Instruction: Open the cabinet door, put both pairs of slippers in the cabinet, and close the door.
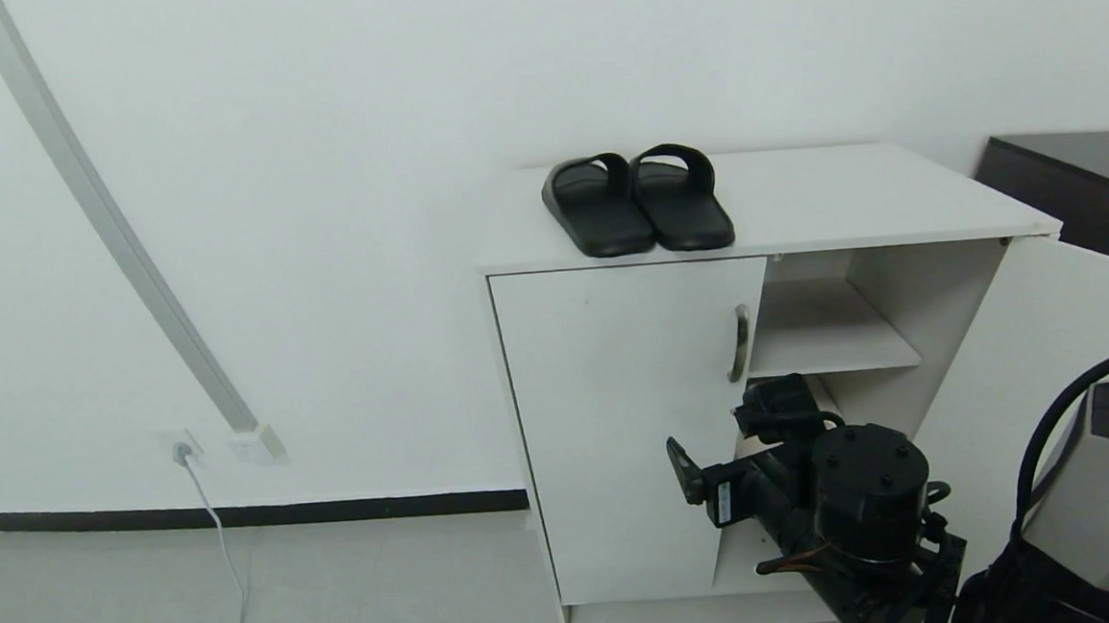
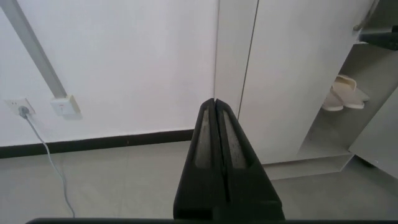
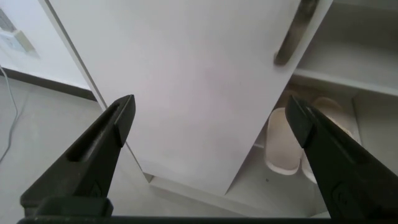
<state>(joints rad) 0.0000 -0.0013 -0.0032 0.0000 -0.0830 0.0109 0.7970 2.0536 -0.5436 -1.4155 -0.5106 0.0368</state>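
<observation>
Hanging low before the cabinet (image 1: 619,423), right gripper (image 3: 210,106) jaws apart.
Black slippers (image 1: 638,205) sit well above on its top, lengthwise front-to-back; left gripper (image 2: 215,107), jaws together, looks farther off.

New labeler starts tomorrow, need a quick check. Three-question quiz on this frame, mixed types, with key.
1. True or false: the black slippers lie on top of the cabinet.
2. The right gripper is: A) open, B) shut on a slipper, C) shut on the door handle.
3. Where are the pale slippers?
Key: 1 true. 2 A. 3 Inside the cabinet, below the shelf.
</observation>
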